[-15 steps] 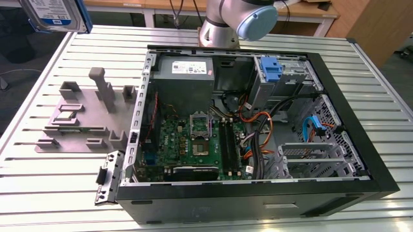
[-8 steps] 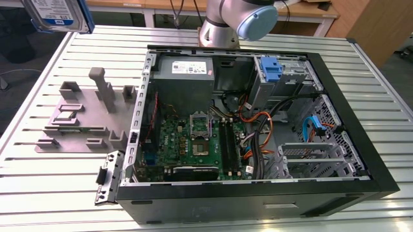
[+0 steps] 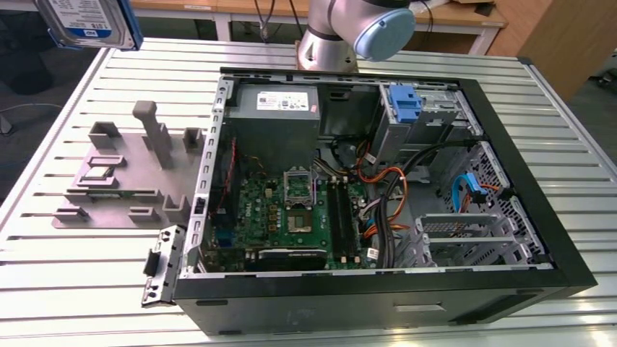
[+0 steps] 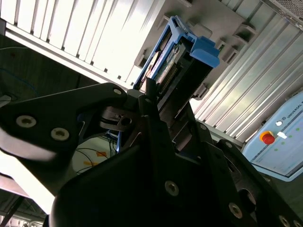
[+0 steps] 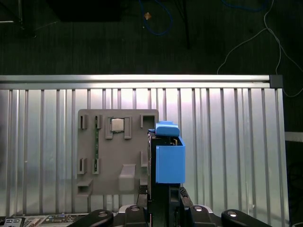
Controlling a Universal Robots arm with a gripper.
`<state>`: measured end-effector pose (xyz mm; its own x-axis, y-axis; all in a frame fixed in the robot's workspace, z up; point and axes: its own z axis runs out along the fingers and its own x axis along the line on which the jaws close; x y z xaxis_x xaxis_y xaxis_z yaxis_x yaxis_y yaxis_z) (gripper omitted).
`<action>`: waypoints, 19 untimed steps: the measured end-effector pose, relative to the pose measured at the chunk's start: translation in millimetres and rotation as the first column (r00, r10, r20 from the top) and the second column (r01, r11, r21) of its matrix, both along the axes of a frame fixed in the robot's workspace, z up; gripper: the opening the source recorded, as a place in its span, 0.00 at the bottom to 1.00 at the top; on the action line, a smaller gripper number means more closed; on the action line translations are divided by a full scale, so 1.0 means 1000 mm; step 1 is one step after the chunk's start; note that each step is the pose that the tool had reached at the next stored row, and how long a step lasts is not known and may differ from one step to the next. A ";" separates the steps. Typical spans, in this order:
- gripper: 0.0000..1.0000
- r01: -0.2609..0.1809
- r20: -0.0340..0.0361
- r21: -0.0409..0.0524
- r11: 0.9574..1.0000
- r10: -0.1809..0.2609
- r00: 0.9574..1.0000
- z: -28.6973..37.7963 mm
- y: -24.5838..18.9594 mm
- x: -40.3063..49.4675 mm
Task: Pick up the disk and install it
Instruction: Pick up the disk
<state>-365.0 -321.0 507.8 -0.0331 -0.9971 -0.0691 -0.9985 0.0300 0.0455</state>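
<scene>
Blue plastic framing and a silver body mark the disk (image 3: 85, 22), which is gripped by the gripper (image 4: 165, 113); its black fingers (image 4: 150, 106) are drawn in against the disk's two faces. The disk is held in the air, clear of the slatted aluminium tabletop (image 3: 97, 275). In the exterior view it is cut off by the picture's upper margin, near the tabletop's far corner on the exterior view's left. In the first wrist view it is seen end-on above one edge of a grey fixture plate (image 5: 118, 161), with the label hidden and the finger bases cropped. A processor chip (image 5: 117, 125) is seated in a recess of that plate. An open computer case (image 3: 386, 303) occupies the middle of the tabletop; inside it a motherboard (image 3: 289, 217) and, at the far side, a blue bracket (image 3: 407, 108) are exposed. The arm (image 3: 337, 32) is mounted at the tabletop's far edge, behind the case. Dark floor (image 5: 94, 42) is seen beyond the tabletop's edge, and a pendant (image 4: 279, 142) with a red button is partly cropped in the second wrist view
</scene>
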 end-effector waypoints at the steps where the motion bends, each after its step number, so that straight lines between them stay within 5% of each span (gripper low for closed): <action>1: 0.35 0.000 0.000 0.000 1.000 0.000 1.000 0.0000 0.0000 0.0001; 19: 0.35 0.000 0.000 0.000 1.000 0.000 1.000 0.0000 0.0000 0.0036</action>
<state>-361.4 -321.0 507.8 -0.0330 -0.9971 -0.0692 -0.9985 0.0298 0.0455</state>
